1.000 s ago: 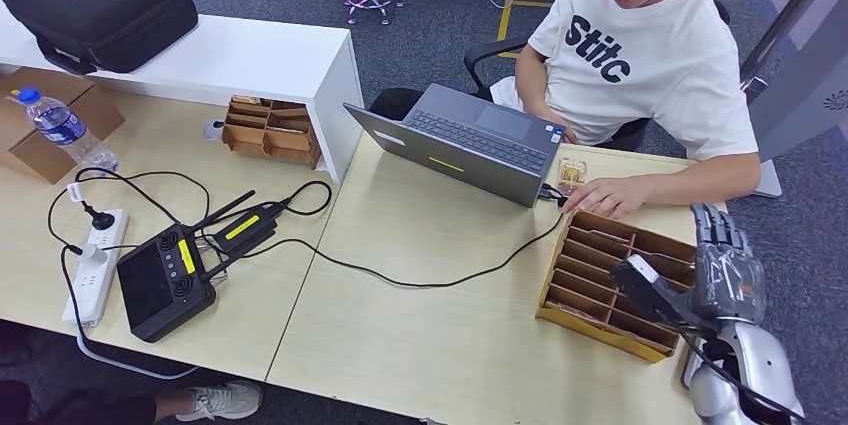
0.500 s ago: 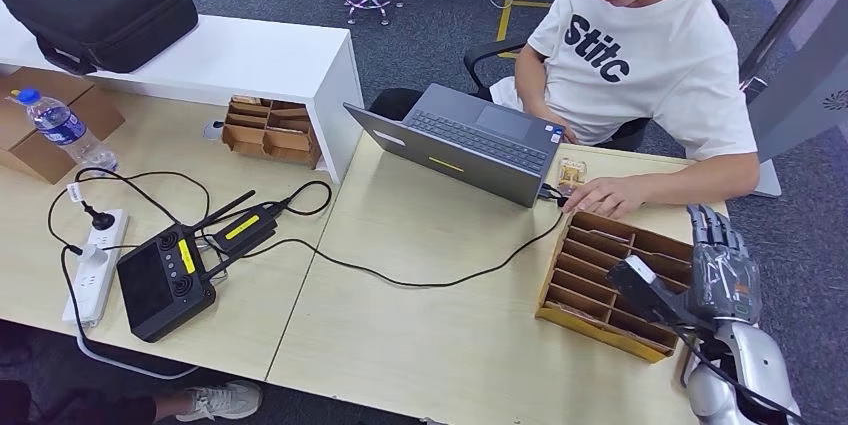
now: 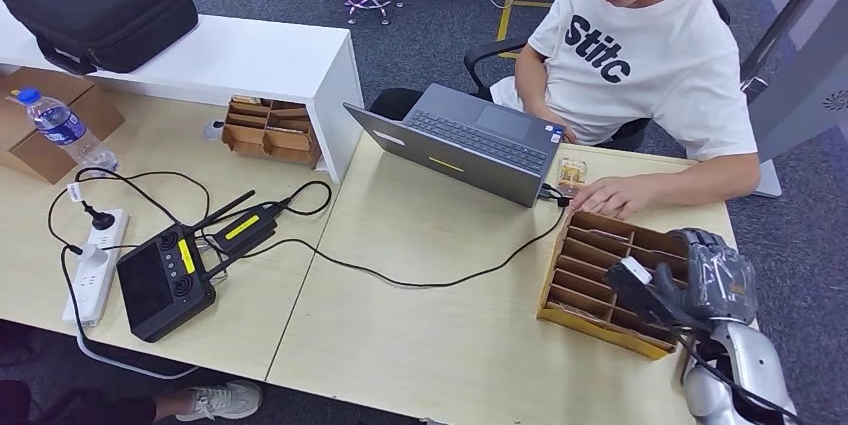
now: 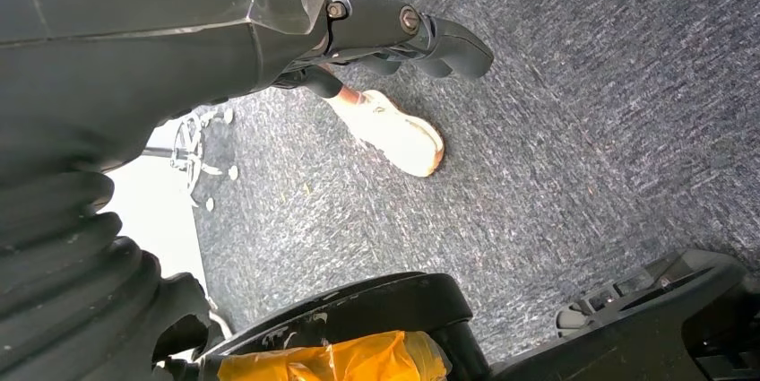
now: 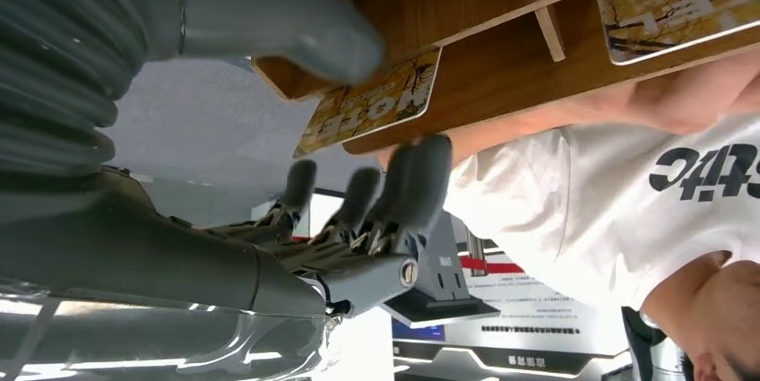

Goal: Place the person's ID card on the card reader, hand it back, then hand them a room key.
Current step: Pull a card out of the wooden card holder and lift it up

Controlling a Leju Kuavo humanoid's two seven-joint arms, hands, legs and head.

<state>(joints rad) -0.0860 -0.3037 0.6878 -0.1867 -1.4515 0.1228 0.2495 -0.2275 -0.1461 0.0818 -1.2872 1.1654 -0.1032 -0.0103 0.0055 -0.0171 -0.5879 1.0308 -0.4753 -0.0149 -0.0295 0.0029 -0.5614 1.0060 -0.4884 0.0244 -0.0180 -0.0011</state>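
Reaching with the right hand [image 3: 710,280] over the far right corner of the wooden divider tray [image 3: 592,290] at the right end of the pale wood table [image 3: 450,345]. Curling thumb and fingers around the edge of a gold-patterned room key card [image 5: 367,103] lying in an outer compartment; being blurred there, not showing whether gripping it or only closing in. Another such card [image 5: 690,0] lying a compartment further along. Letting the left hand [image 4: 385,31] hang above grey carpet [image 4: 582,157], fingers loosely released and carrying nothing.

Sitting across the table, a person in a white T-shirt [image 3: 640,55], resting one hand [image 3: 610,195] on the tabletop just beside the tray's far edge. Standing open near that hand, a grey laptop [image 3: 470,140], trailing a black cable [image 3: 430,283] across the surface. Lying on the adjoining table to the left: a black controller [image 3: 165,280], a white power strip [image 3: 95,265], a water bottle [image 3: 62,127] leaning against a cardboard box [image 3: 40,145]. Behind them, a white shelf [image 3: 240,55] bearing a black case [image 3: 95,5].
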